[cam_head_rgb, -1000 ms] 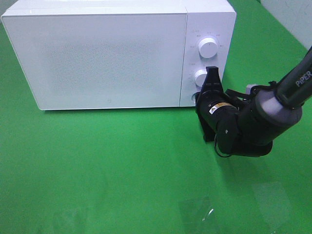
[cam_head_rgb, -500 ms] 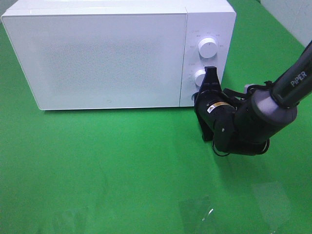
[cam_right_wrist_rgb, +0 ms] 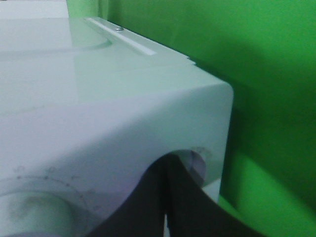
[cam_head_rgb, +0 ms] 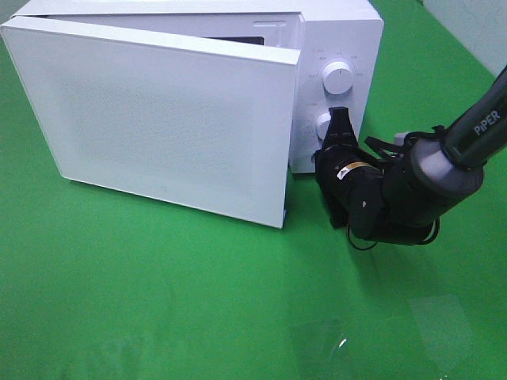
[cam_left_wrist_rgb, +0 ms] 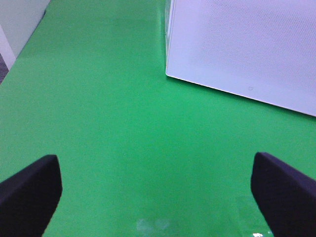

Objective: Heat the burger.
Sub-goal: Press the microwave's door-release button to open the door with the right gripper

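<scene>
Exterior high view: the microwave door has just sprung ajar, with the right gripper pinched shut at the release button. The left gripper hangs wide and empty. The burger is out of sight, but the cavity is now reachable.

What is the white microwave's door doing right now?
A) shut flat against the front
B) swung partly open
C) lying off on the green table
B: the door stands angled out from the microwave, with a gap showing behind its upper edge.
</scene>
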### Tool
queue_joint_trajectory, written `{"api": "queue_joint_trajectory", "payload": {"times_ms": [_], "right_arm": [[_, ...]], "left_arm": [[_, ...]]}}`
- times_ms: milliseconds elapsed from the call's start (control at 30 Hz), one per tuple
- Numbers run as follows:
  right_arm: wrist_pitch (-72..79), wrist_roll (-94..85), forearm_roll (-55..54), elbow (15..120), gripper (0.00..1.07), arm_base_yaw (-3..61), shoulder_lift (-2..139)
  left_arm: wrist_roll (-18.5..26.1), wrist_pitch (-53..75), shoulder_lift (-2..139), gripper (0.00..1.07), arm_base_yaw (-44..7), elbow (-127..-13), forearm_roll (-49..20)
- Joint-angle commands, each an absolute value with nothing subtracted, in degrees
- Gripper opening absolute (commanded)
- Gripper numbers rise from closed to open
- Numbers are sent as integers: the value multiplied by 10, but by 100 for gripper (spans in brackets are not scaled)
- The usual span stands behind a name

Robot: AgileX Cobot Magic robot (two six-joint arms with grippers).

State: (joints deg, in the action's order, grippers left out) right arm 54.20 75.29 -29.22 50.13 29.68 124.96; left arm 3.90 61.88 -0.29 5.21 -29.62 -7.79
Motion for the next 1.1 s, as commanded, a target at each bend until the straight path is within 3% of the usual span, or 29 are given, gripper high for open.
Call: {"api": "queue_joint_trajectory", "payload": {"times_ms": [33,700,867,1100], "right_arm": [[784,739,-273,545,0,274,1235],[711,735,-277,545,0,274,1233],[602,727,-277,539,0,274,1215],[588,717,-273,513,0,275,1204]], "left_arm": [[39,611,-12,98,54,-296,-81],[39,611,-12,98,54,-296,-81],[39,611,-12,98,54,-296,-81],[39,611,-12,98,54,-296,-81]]}}
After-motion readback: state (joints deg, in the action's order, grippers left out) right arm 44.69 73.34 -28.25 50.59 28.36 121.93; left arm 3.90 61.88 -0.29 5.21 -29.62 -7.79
